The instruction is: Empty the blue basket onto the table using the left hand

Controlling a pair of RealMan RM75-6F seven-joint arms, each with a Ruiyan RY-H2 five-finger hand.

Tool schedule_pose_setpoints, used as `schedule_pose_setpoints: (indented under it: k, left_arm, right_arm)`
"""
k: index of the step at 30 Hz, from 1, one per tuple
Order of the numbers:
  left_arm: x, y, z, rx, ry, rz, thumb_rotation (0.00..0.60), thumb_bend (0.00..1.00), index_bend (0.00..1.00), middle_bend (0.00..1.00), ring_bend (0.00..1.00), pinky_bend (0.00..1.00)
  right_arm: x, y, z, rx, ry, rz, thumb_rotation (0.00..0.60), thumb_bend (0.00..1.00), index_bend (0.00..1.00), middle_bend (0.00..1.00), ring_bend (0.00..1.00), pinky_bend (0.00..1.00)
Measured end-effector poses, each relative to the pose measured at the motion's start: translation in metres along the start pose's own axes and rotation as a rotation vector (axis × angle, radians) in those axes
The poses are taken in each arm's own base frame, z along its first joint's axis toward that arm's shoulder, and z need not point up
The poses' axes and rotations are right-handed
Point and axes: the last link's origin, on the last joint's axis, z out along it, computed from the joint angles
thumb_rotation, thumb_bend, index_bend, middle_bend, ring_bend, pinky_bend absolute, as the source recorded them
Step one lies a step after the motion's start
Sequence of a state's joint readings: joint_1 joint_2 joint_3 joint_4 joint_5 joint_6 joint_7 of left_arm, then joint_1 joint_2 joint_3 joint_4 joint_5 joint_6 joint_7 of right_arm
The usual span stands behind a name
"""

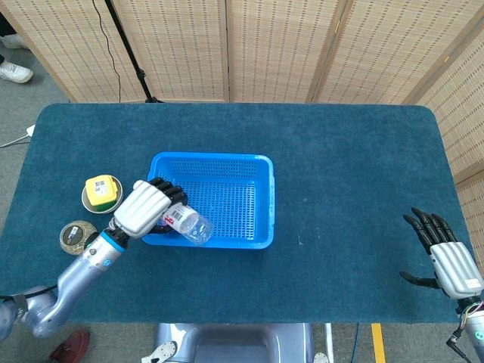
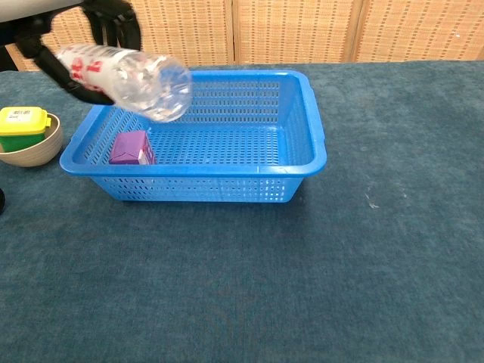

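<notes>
The blue basket [image 1: 261, 198] [image 2: 310, 121] stands left of the table's centre. My left hand [image 1: 144, 208] [image 2: 87, 19] grips a clear plastic bottle [image 1: 189, 224] [image 2: 136, 78] with a red and white label, raised above the basket's left front corner, its base pointing right. A small purple carton [image 2: 130, 147] lies at the basket's left end; in the head view the hand hides it. My right hand [image 1: 446, 257] hovers open over the table's right front edge, fingers apart, holding nothing.
Left of the basket sits a beige bowl [image 1: 87, 203] [image 2: 41, 149] holding a yellow and green block [image 1: 102, 190] [image 2: 23, 119]. A round tan and black object [image 1: 79, 237] lies nearer the front left. Woven screens stand behind the table.
</notes>
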State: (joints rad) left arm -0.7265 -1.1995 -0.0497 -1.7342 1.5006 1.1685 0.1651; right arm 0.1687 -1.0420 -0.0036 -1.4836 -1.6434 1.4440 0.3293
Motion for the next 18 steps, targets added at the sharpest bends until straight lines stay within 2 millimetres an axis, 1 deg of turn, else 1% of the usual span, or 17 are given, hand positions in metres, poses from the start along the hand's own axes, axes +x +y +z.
schedule_pose_setpoints:
  k: [1, 4, 7, 10, 18]
  left_arm:
    - [-0.001, -0.006, -0.013, 0.005, -0.008, 0.004, 0.6, 0.32, 0.67, 0.53, 0.48, 0.55]
    - [-0.008, -0.019, -0.044, 0.015, -0.026, 0.015, 0.6, 0.32, 0.67, 0.53, 0.48, 0.55]
    - [-0.015, -0.034, -0.062, 0.025, -0.046, 0.051, 0.6, 0.32, 0.67, 0.53, 0.48, 0.55]
    - [-0.024, -0.048, -0.076, 0.024, -0.07, 0.092, 0.6, 0.32, 0.67, 0.53, 0.48, 0.55]
    - [-0.05, -0.069, -0.103, -0.003, -0.112, 0.159, 0.6, 0.31, 0.67, 0.53, 0.48, 0.55]
  right_arm:
    - [0.0, 0.0, 0.0, 0.002, 0.0, -0.001, 0.6, 0.0, 0.02, 0.01, 0.0, 0.0]
    - [-0.001, -0.003, -0.001, 0.012, -0.001, -0.005, 0.6, 0.0, 0.02, 0.02, 0.0, 0.0]
    - [-0.003, -0.006, -0.002, 0.021, -0.005, -0.011, 0.6, 0.0, 0.02, 0.02, 0.0, 0.0]
    - [-0.003, -0.008, -0.003, 0.028, -0.006, -0.013, 0.6, 0.0, 0.02, 0.02, 0.0, 0.0]
    - [-0.003, -0.008, -0.005, 0.025, 0.002, -0.018, 0.6, 0.0, 0.02, 0.02, 0.0, 0.0]
